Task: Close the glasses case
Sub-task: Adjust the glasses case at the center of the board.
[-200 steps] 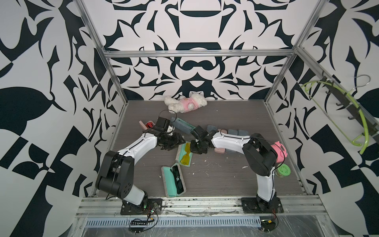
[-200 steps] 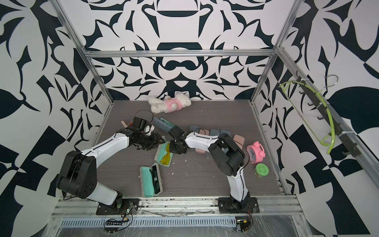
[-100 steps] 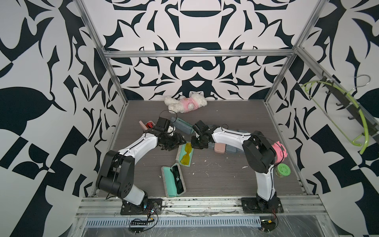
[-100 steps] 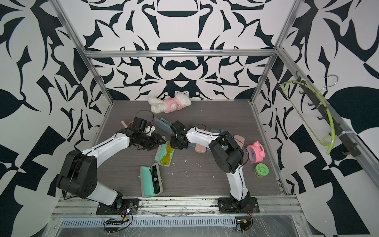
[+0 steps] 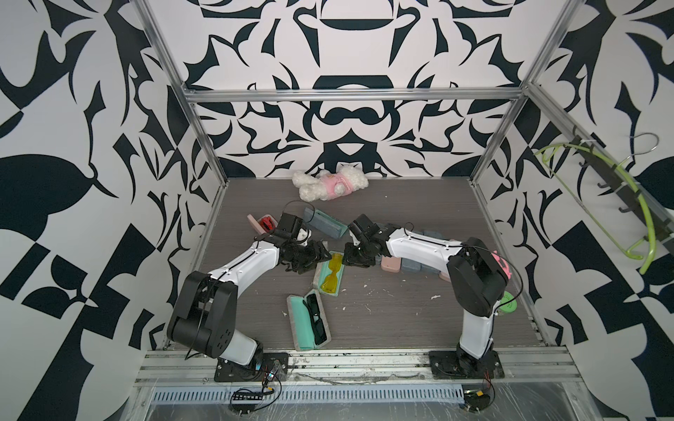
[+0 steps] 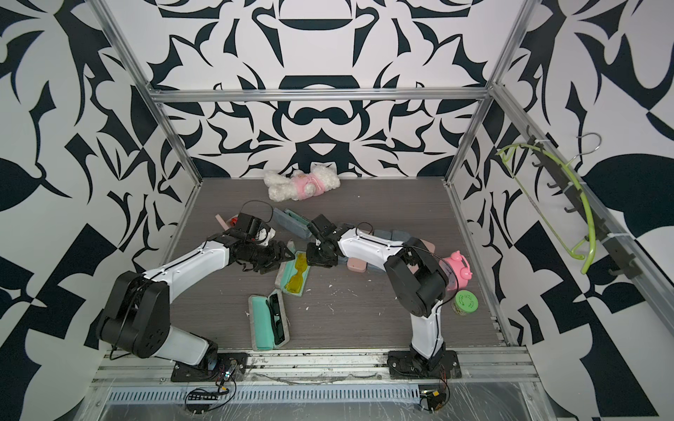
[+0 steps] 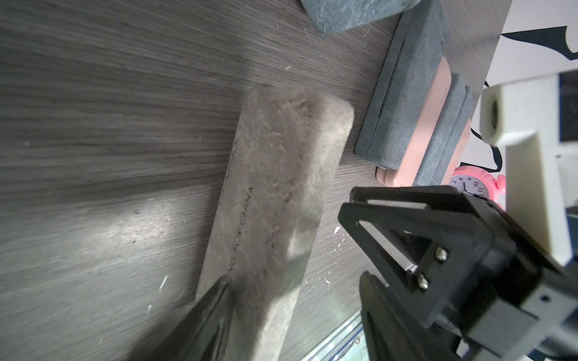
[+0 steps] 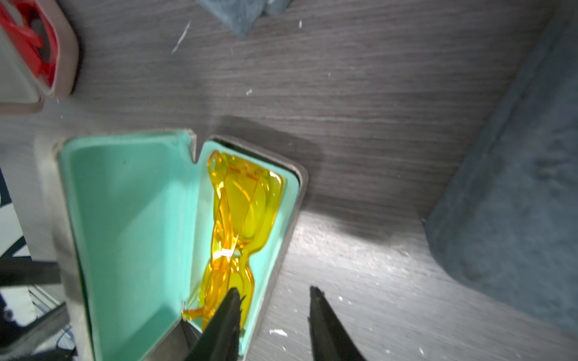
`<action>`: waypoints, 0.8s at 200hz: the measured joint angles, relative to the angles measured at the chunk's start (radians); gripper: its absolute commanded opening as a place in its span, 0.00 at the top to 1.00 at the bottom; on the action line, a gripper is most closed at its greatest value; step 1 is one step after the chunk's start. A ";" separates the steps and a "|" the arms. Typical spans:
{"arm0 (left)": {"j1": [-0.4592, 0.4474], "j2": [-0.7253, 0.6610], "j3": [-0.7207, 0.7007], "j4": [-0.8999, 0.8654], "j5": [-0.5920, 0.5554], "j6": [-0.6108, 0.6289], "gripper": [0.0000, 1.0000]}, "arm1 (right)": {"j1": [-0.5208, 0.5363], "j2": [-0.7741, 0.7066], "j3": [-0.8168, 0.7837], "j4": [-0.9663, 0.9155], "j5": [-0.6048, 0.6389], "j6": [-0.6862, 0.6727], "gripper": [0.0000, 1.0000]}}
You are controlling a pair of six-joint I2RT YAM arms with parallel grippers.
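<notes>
Glasses case (image 8: 125, 218): it lies open at mid-table (image 5: 383, 310) between my two arms, teal lining up, with the yellow glasses (image 8: 240, 218) seated in the base half.

State of the fingers:
- My left fingers (image 7: 206, 318) are spread and hold nothing. They bracket the grey back of the lid, one touching its edge and its partner off it.
- My right fingers (image 8: 225, 322) are parted and empty. One tip hangs over the glasses at the end of the base, its partner over bare table.

Recommended procedure:
1. Lift the right tip clear of the base, or the lid will land on it.
2. Steady the base from outside with the right fingers.
3. Push the lid over its hinge with the left, pressing near the middle of its length so both ends meet evenly.

Check first: one temple tip pokes toward the lid lining and may foul the closure.

Surroundings: a second open case (image 5: 301, 324) sits nearer the front, almost touching this one. A row of closed cases (image 5: 412, 264) lies just behind my right arm and limits its retreat.
</notes>
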 measured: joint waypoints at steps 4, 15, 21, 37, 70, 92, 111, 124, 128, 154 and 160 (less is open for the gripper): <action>-0.003 0.000 0.000 0.001 0.000 -0.004 0.30 | 0.000 -0.006 -0.006 0.002 -0.002 0.000 0.55; -0.016 -0.001 0.000 0.006 0.000 -0.009 0.30 | 0.000 -0.019 -0.023 0.010 -0.005 0.007 0.53; -0.025 -0.001 0.000 0.008 0.000 -0.011 0.30 | 0.000 -0.027 -0.035 0.014 -0.007 0.011 0.51; -0.043 -0.001 0.000 0.012 0.000 -0.019 0.30 | 0.000 -0.044 -0.063 0.022 -0.010 0.015 0.49; -0.064 -0.001 0.000 0.019 0.000 -0.036 0.31 | 0.000 -0.071 -0.104 0.028 -0.011 0.018 0.49; -0.073 0.000 0.000 0.021 0.000 -0.044 0.31 | 0.000 -0.078 -0.119 0.032 -0.013 0.018 0.49; -0.076 0.000 0.001 0.024 0.000 -0.052 0.32 | 0.000 -0.078 -0.127 0.035 -0.014 0.018 0.49; -0.078 0.000 0.002 0.026 0.000 -0.059 0.32 | 0.000 -0.078 -0.132 0.035 -0.016 0.018 0.49; -0.079 0.000 0.002 0.027 0.000 -0.059 0.31 | 0.000 -0.078 -0.132 0.035 -0.016 0.017 0.49; -0.079 -0.001 0.002 0.027 0.000 -0.065 0.28 | 0.000 -0.078 -0.136 0.042 -0.022 0.019 0.49; -0.079 -0.002 0.002 0.027 0.000 -0.066 0.26 | 0.000 -0.078 -0.138 0.045 -0.024 0.020 0.49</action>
